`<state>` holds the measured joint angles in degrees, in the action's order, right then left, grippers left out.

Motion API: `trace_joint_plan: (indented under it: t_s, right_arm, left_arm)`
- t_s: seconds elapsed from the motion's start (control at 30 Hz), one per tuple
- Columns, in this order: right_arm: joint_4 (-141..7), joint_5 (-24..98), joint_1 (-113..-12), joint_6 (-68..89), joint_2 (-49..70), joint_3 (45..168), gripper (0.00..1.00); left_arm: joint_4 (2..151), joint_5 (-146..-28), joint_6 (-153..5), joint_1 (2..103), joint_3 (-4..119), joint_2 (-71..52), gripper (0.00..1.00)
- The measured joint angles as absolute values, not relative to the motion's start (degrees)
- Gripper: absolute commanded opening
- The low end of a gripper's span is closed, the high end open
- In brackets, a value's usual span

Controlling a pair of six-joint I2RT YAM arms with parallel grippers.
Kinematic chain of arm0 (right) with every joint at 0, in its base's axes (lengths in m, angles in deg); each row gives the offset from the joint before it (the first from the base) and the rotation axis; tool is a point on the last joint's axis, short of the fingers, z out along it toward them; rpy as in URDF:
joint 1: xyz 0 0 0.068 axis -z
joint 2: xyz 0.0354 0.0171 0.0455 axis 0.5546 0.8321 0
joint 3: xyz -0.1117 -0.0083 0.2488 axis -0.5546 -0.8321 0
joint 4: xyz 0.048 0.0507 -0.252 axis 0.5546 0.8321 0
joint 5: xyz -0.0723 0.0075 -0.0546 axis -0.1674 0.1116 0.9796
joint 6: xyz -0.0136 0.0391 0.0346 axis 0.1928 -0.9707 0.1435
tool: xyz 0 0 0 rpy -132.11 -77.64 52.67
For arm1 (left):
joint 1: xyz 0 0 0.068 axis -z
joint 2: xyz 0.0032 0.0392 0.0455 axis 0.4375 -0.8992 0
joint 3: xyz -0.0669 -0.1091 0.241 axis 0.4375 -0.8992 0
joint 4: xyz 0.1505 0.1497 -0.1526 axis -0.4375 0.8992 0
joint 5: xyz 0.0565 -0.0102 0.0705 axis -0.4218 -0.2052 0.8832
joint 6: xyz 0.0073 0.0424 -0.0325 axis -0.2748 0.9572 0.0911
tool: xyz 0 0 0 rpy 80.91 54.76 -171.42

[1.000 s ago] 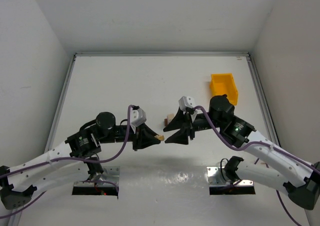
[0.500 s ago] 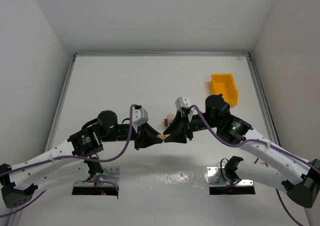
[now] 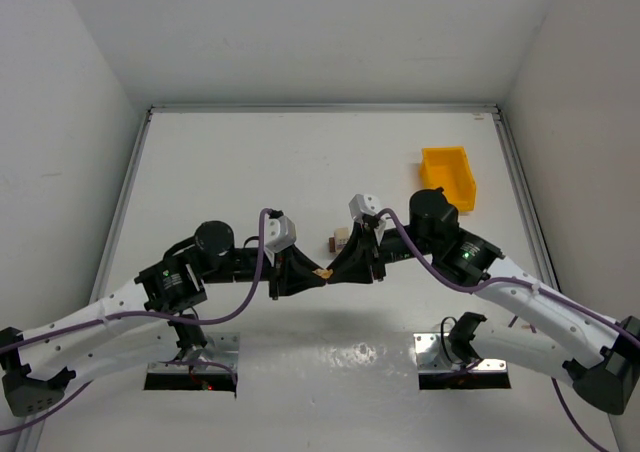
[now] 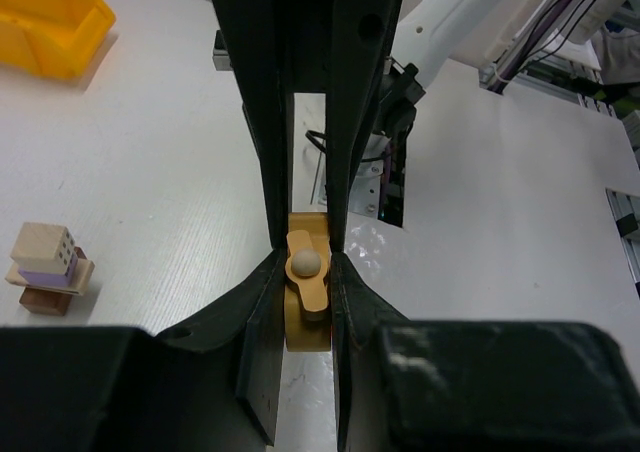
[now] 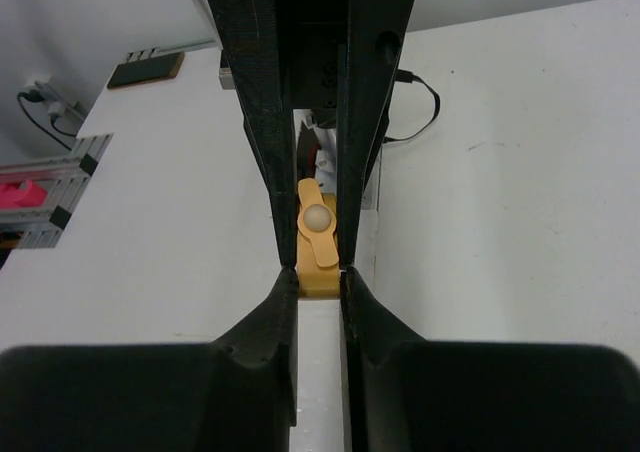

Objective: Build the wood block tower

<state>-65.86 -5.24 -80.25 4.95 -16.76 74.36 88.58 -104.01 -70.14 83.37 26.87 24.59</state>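
A small yellow-tan wooden block point(image 3: 322, 272) with a pale round knob hangs above the table between both grippers. My left gripper point(image 3: 316, 275) is shut on it; in the left wrist view the block point(image 4: 307, 297) sits clamped between my jaws point(image 4: 307, 264). My right gripper point(image 3: 329, 269) meets it from the opposite side, its jaws point(image 5: 320, 278) closed against the block's point(image 5: 318, 242) near end. The small tower point(image 3: 339, 240) stands just behind them. In the left wrist view point(image 4: 48, 269) it is a light cube on a purple piece, a tan slab and a brown block.
A yellow plastic bin point(image 3: 447, 175) stands at the back right, also in the left wrist view point(image 4: 45, 22). Two metal base plates point(image 3: 195, 362) point(image 3: 462, 360) lie at the near edge. White walls enclose the table.
My right gripper has closed its jaws on the block held by my left gripper. The left gripper shifted slightly right. The tower has not moved.
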Motion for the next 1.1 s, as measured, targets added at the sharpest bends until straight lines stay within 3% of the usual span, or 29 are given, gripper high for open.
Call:
trace_joint_plan:
  t_s: [0.1, 0.37, 0.5, 0.57, 0.87, 1.1]
  right_arm:
    - [-65.9, -5.3, -80.2, 4.5, -16.8, 74.3, 0.0]
    - [-67.7, -5.3, -80.2, 3.5, -17.2, 73.3, 0.0]
    - [-68.2, -5.1, -80.2, 3.3, -17.5, 73.0, 0.0]
    - [-68.4, -5.0, -80.2, 3.2, -17.6, 72.8, 0.0]
    - [-68.5, -4.2, -80.2, 2.7, -18.0, 72.1, 0.0]
    - [-68.2, -2.6, -80.2, 2.8, -18.4, 71.7, 0.0]
  left_arm:
    - [88.6, -104.1, -70.2, 83.4, 26.9, 24.6, 0.0]
    - [88.7, -104.1, -70.2, 83.4, 26.9, 24.6, 0.0]
    - [88.6, -104.0, -70.2, 83.4, 26.9, 24.6, 0.28]
    - [88.5, -103.9, -70.2, 83.4, 26.9, 24.5, 0.36]
    - [88.6, -103.0, -70.4, 83.4, 26.9, 24.3, 0.5]
    - [88.6, -101.1, -70.5, 83.4, 26.9, 24.4, 0.82]
